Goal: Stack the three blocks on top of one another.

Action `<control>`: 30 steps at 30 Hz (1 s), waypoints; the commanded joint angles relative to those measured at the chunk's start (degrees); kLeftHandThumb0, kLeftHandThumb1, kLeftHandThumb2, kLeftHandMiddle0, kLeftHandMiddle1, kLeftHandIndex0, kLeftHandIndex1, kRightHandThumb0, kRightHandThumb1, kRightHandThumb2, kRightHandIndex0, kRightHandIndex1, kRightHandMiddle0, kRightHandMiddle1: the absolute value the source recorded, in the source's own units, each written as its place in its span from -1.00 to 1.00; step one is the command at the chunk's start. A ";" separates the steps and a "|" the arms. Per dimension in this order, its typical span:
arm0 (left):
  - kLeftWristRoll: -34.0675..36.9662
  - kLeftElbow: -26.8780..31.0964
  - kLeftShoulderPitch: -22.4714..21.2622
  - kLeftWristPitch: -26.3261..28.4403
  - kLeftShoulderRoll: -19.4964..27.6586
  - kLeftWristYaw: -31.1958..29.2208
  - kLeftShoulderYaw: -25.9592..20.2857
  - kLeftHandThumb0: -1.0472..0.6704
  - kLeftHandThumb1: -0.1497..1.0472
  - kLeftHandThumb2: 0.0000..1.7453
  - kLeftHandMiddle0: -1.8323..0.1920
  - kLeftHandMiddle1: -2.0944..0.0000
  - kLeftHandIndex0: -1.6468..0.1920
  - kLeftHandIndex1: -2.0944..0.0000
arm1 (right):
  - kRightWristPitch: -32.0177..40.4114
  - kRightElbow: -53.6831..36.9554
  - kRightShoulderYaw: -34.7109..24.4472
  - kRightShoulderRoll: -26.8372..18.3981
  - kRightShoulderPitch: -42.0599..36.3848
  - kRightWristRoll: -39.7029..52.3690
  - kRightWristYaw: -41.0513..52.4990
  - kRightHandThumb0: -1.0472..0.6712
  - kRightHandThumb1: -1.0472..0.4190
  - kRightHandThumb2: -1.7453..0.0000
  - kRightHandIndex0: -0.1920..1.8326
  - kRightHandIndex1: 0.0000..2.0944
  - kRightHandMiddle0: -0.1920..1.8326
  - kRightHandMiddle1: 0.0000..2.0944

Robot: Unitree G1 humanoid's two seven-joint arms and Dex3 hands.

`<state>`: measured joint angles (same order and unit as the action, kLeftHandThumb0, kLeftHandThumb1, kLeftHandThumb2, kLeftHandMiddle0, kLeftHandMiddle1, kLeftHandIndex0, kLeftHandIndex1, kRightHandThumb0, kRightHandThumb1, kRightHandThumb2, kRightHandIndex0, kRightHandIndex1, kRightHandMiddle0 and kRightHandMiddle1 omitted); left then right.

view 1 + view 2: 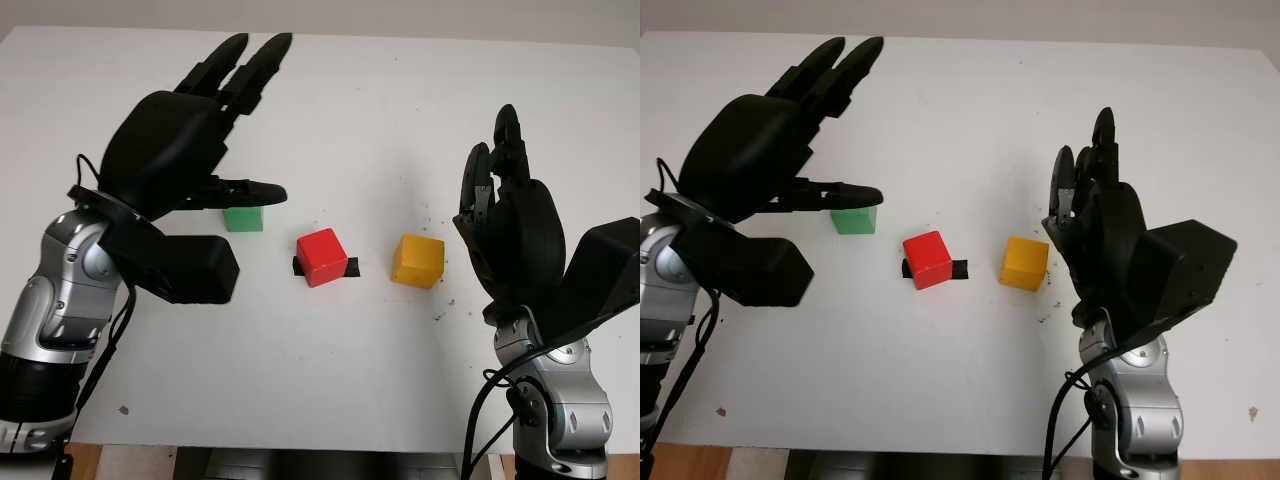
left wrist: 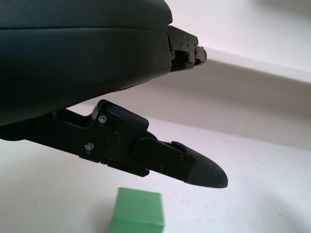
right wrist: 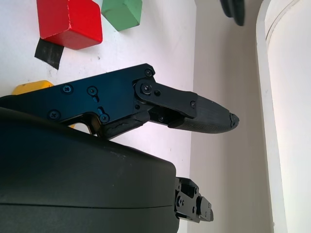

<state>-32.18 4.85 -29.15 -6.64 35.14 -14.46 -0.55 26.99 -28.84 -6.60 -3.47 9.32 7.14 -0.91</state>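
Three blocks lie apart in a row on the white table (image 1: 360, 110): a green block (image 1: 243, 218) on the left, a red block (image 1: 322, 256) in the middle and a yellow block (image 1: 417, 260) on the right. My left hand (image 1: 255, 125) is open and hovers above the green block, its thumb (image 2: 194, 167) well above the block's top (image 2: 138, 211) without touching it. To the right of the yellow block my right hand (image 1: 495, 175) is held upright and open, holding nothing. The right wrist view shows the red block (image 3: 70, 22), the green block (image 3: 121, 12) and a corner of the yellow block (image 3: 31, 87).
A strip of black tape (image 1: 350, 267) lies under the red block. The table's front edge runs close to both forearms. A pale wall rises behind the table's far edge.
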 commanded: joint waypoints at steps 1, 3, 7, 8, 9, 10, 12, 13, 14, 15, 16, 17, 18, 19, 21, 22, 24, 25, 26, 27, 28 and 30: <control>1.13 -1.05 -0.06 0.68 1.63 -0.89 -0.99 -0.66 0.94 -0.93 0.78 0.95 0.68 0.91 | 0.40 -1.31 -0.35 -0.57 -0.35 0.25 0.13 -0.49 -1.00 0.21 -1.00 -1.00 -1.00 -1.00; 1.09 -1.97 -0.63 1.52 2.55 -1.08 -1.03 -0.68 0.94 -0.94 0.78 0.95 0.66 0.91 | 0.36 -1.21 -0.46 -0.73 -0.28 0.19 0.24 -0.49 -1.00 0.22 -1.00 -1.00 -1.00 -1.00; 6.47 -3.93 -0.59 2.38 0.90 -0.44 -2.64 -0.72 0.97 -0.91 0.80 0.96 0.66 0.93 | 0.13 -0.86 -0.62 -0.96 -0.19 0.09 0.51 -0.50 -1.00 0.22 -1.00 -1.00 -1.00 -1.00; 8.92 -4.72 -0.15 2.27 -0.22 0.07 -3.36 -0.72 0.99 -0.88 0.81 0.96 0.68 0.94 | 0.03 -0.73 -0.68 -1.01 -0.13 0.03 0.54 -0.50 -1.00 0.21 -1.00 -1.00 -1.00 -1.00; 11.55 -5.54 0.29 2.54 -1.43 0.32 -4.14 -0.72 0.99 -0.80 0.82 0.96 0.71 0.95 | 0.06 -0.70 -0.75 -1.06 -0.07 0.00 0.56 -0.50 -1.00 0.21 -1.00 -1.00 -1.00 -1.00; 14.10 -6.14 0.71 3.53 -2.75 0.48 -4.97 -0.71 1.00 -0.64 0.84 0.96 0.76 0.97 | -0.03 -0.65 -0.83 -1.23 -0.05 -0.01 0.69 -0.50 -1.00 0.21 -1.00 -1.00 -1.00 -1.00; 18.93 -7.27 1.60 4.50 -5.37 1.17 -6.60 -0.73 1.00 -0.47 0.86 0.96 0.82 0.97 | -0.15 -0.64 -1.03 -1.64 -0.04 -0.05 0.95 -0.50 -1.00 0.21 -1.00 -1.00 -1.00 -1.00; 21.10 -7.85 2.18 4.19 -6.70 1.72 -7.29 -0.72 1.00 -0.42 0.86 0.96 0.83 0.97 | -0.18 -0.66 -1.18 -1.82 -0.05 0.01 1.08 -0.50 -1.00 0.21 -1.00 -1.00 -1.00 -1.00; 23.66 -8.26 2.80 4.35 -8.12 1.84 -7.97 -0.72 1.00 -0.36 0.89 0.97 0.87 0.98 | -0.15 -0.68 -1.32 -2.00 -0.06 0.06 1.22 -0.50 -1.00 0.21 -1.00 -1.00 -1.00 -1.00; 26.22 -8.59 3.50 4.50 -9.72 2.08 -8.71 -0.73 1.00 -0.34 0.92 0.97 0.89 0.99 | 0.06 -0.77 -1.47 -2.30 -0.13 0.18 1.47 -0.50 -1.00 0.22 -1.00 -1.00 -1.00 -1.00; 29.07 -8.82 4.19 4.92 -11.05 1.58 -9.36 -0.73 1.00 -0.34 0.94 0.97 0.91 0.99 | 0.28 -0.85 -1.64 -2.54 -0.19 0.28 1.65 -0.50 -1.00 0.22 -1.00 -1.00 -1.00 -1.00; 31.29 -9.05 4.97 5.02 -12.02 1.07 -9.78 -0.76 1.00 -0.35 0.97 0.98 0.95 0.99 | 0.34 -0.88 -1.74 -2.77 -0.32 0.08 1.65 -0.49 -1.00 0.21 -1.00 -1.00 -1.00 -1.00; 32.86 -9.38 5.79 4.79 -12.75 0.79 -10.06 -0.77 1.00 -0.35 0.98 0.98 0.98 1.00 | 0.37 -0.90 -1.87 -3.10 -0.52 -0.01 1.81 -0.49 -1.00 0.22 -1.00 -1.00 -1.00 -1.00; 34.26 -9.61 6.59 4.72 -13.60 0.87 -10.40 -0.76 1.00 -0.35 0.99 0.98 0.99 1.00 | 0.24 -0.91 -1.88 -3.55 -0.77 -0.32 2.00 -0.48 -1.00 0.22 -1.00 -1.00 -1.00 -1.00; 36.40 -9.61 8.14 4.77 -14.92 1.10 -10.89 -0.77 1.00 -0.35 0.99 0.97 1.00 0.99 | 0.90 -1.24 -2.07 -4.22 -1.15 -0.67 2.13 -0.48 -1.00 0.26 -1.00 -1.00 -1.00 -1.00; 37.08 -9.36 8.82 4.88 -15.28 1.23 -11.02 -0.76 1.00 -0.35 0.99 0.96 1.00 1.00 | 1.93 -1.66 -2.10 -4.60 -1.28 -1.13 1.85 -0.50 -1.00 0.34 -1.00 -1.00 -1.00 -1.00; 37.97 -8.77 10.04 5.10 -15.53 1.19 -11.23 -0.74 1.00 -0.32 1.00 0.97 1.00 1.00 | 3.47 -2.45 -0.96 -6.98 -1.89 -4.91 1.22 -0.57 -1.00 0.55 -0.95 -0.97 -0.94 -0.96; 38.21 -8.64 10.58 4.91 -15.59 1.23 -11.31 -0.73 1.00 -0.31 1.00 0.98 1.00 1.00 | 3.58 -2.69 -0.42 -8.37 -2.29 -6.83 1.39 -0.60 -1.00 0.61 -0.91 -0.95 -0.91 -0.94; 38.48 -8.69 11.05 4.64 -15.61 1.12 -11.36 -0.72 1.00 -0.29 1.00 0.98 1.00 1.00 | 4.14 -3.02 -0.12 -9.57 -2.56 -8.18 1.77 -0.60 -1.00 0.68 -0.90 -0.94 -0.89 -0.94; 38.83 -8.79 11.44 4.34 -15.78 1.12 -11.49 -0.72 1.00 -0.28 1.00 0.99 1.00 1.00 | 5.03 -3.44 -0.08 -10.37 -2.65 -8.97 2.15 -0.58 -0.99 0.78 -0.88 -0.94 -0.86 -0.93; 39.24 -8.79 11.77 4.22 -16.13 1.29 -11.66 -0.72 1.00 -0.28 1.00 0.99 1.00 1.00 | 5.99 -3.96 -0.13 -10.94 -2.67 -9.49 2.48 -0.56 -0.98 0.83 -0.87 -0.93 -0.83 -0.93; 40.38 -8.71 12.22 3.99 -17.02 1.53 -11.99 -0.69 1.00 -0.27 1.00 0.99 1.00 1.00 | 7.65 -4.99 -0.13 -11.84 -2.74 -10.66 2.96 -0.51 -0.93 0.91 -0.85 -0.92 -0.79 -0.91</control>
<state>7.44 -4.87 -17.97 -1.98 18.90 -13.14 -12.06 33.86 -32.13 -6.93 -14.32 7.27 -2.86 1.79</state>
